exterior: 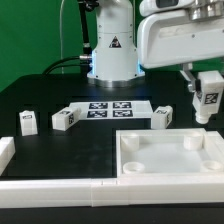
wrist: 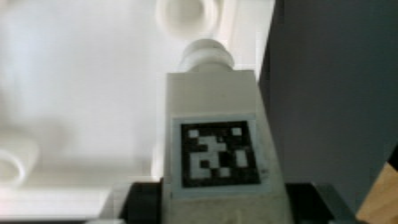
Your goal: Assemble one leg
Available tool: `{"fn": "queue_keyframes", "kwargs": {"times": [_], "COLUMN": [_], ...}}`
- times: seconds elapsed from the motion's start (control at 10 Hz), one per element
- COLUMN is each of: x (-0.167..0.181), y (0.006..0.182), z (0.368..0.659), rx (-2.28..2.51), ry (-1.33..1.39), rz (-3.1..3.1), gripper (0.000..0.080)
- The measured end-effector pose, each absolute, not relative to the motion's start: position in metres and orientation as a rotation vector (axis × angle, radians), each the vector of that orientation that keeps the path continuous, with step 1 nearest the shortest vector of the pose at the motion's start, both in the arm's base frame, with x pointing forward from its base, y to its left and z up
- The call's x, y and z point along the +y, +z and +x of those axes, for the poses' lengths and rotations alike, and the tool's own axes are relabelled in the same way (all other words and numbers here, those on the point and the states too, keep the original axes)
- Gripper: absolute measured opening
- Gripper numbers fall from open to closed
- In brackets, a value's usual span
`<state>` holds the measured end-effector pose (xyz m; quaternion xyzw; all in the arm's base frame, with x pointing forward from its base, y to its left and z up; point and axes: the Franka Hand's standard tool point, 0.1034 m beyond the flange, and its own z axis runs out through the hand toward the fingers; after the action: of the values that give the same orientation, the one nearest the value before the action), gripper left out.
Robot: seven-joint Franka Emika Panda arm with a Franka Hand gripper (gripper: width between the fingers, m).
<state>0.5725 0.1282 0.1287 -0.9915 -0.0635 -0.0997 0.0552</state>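
Gripper (exterior: 205,84) clamped on the leg (exterior: 208,101), holding it off the table, tag face out. In the exterior view it hangs over the far corner of the tray (exterior: 165,158) on that view's right, not touching. The wrist view shows the leg (wrist: 215,110) upright between the jaws, with its peg end pointing down by a socket (wrist: 183,14). Looks close but not centred, though I can't tell for sure.

Status, my read: pick and carry are done, the leg isn't seated. Left to do: line up over the socket, lower, twist in, release.

Three other legs (exterior: 65,119) lie loose near the marker board (exterior: 110,107), untouched.
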Motion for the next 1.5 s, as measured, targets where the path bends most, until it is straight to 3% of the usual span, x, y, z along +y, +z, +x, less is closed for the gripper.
{"fn": "queue_keyframes", "kwargs": {"times": [0.1, 0.6, 0.9, 1.5], "x": [0.128, 0.127, 0.125, 0.124], "y": [0.131, 0.127, 0.125, 0.115], "z": [0.589, 0.590, 0.633, 0.635], "rx": [-0.240, -0.249, -0.268, -0.257], "ry": [-0.311, -0.299, -0.315, -0.457], "rz": [-3.004, -3.005, -2.995, -2.980], "gripper": [0.0291, 0.0291, 0.0291, 0.0291]}}
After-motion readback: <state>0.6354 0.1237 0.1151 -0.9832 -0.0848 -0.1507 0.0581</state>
